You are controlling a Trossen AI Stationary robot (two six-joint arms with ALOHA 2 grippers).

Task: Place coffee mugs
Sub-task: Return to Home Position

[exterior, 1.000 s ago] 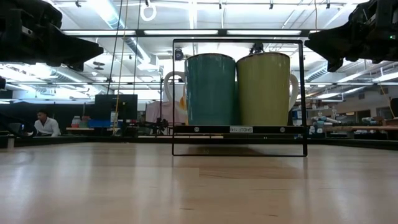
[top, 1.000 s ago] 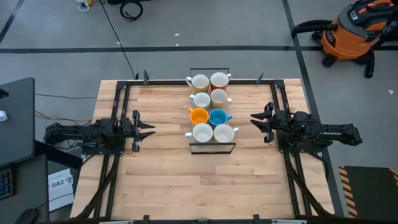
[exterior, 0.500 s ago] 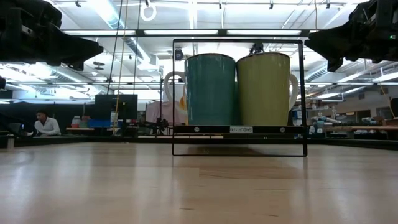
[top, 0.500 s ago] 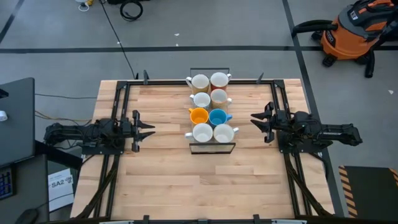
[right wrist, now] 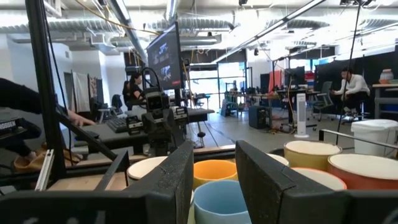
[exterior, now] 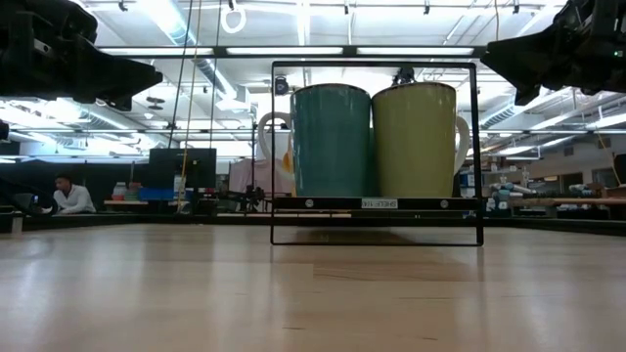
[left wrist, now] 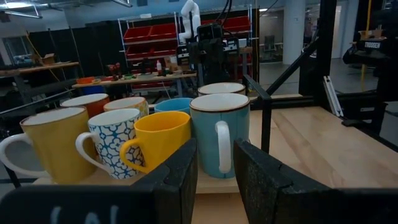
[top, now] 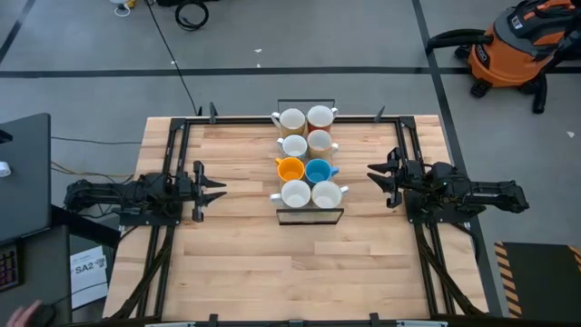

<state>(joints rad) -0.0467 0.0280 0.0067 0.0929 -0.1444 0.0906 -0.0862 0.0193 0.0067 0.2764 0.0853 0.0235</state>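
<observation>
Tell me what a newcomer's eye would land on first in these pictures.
Eight small ceramic coffee mugs sit packed two by four on a black wire-frame shelf at the far middle of the wooden table. The orange mug and blue mug stand out among the white interiors. The left gripper and right gripper flank the shelf, both open and empty.

Wooden table (top: 236,259), black-framed shelf (top: 310,221) at its middle, eight coffee mugs (top: 296,193) aboard

In the low view, the teal ceramic mug (exterior: 331,140) and pale green ceramic mug (exterior: 415,140) hid the rest, save a sliver of orange.
</observation>
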